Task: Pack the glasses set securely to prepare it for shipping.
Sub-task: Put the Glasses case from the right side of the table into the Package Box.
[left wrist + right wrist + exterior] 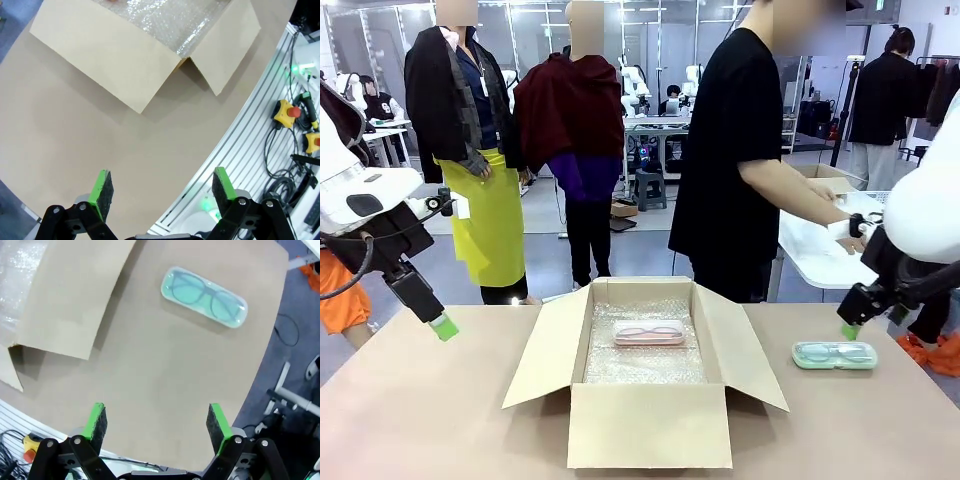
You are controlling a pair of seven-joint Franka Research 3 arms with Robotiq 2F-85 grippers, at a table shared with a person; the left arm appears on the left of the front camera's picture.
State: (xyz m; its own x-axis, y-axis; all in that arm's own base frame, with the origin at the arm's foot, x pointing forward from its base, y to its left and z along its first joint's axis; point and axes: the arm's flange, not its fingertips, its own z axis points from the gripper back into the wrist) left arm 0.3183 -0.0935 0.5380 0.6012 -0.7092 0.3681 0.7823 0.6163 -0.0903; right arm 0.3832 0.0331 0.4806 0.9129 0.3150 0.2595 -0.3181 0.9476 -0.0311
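Observation:
An open cardboard box (650,420) stands mid-table, lined with bubble wrap (642,358). A clear case with pink-framed glasses (648,333) lies on the wrap at the box's far end. The teal-green-framed case (834,354) (204,296) lies flat on the table right of the box. My left gripper (444,327) (160,192) hangs open above the table left of the box, nothing between its fingers. Just above and right of the teal case, my right gripper (850,330) (156,422) hangs open and apart from it.
The box's flaps (548,350) (107,50) (75,295) spread out on both sides. A person in black (740,160) stands behind the table, hands on a white side table (820,250) at the right. Cables and yellow stop buttons (287,112) sit along the near rail.

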